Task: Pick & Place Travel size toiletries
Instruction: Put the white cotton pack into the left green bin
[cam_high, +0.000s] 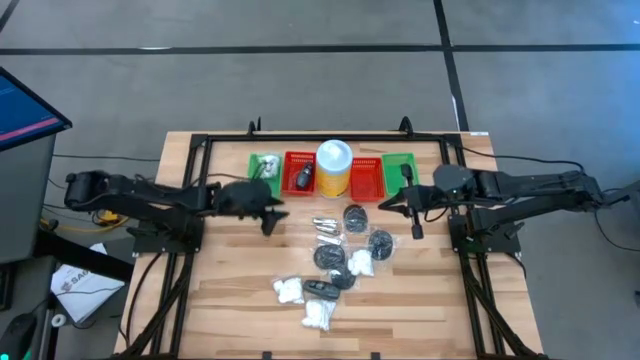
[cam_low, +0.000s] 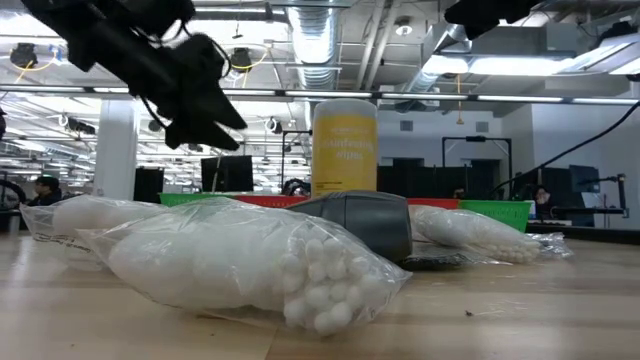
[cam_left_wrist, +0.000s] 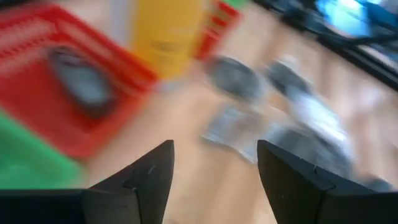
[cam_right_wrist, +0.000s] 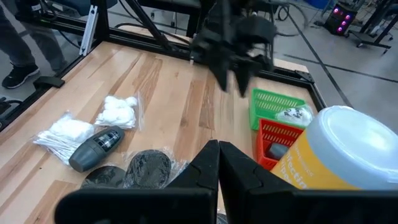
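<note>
The travel size toiletries lie loose on the wooden table: silvery bits (cam_high: 325, 224), dark discs in clear wrap (cam_high: 355, 217) (cam_high: 380, 243), white fluffy bundles (cam_high: 288, 290) (cam_high: 318, 315) and a black piece (cam_high: 322, 289). One white bundle sits in the far-left green basket (cam_high: 265, 170), and a dark piece (cam_left_wrist: 81, 81) lies in the red basket (cam_high: 299, 175). My left gripper (cam_high: 270, 222) (cam_left_wrist: 214, 146) hangs open over bare wood just in front of these two baskets, with nothing between its fingers. My right gripper (cam_high: 415, 225) (cam_right_wrist: 217, 155) is shut and empty, raised at the right beside the pile.
A yellow canister with a white lid (cam_high: 333, 167) stands between the two red baskets. A second red basket (cam_high: 367, 177) and a second green basket (cam_high: 400, 172) lie to its right. A black frame (cam_high: 330, 135) borders the table. Bare wood lies at the near left (cam_high: 220, 290).
</note>
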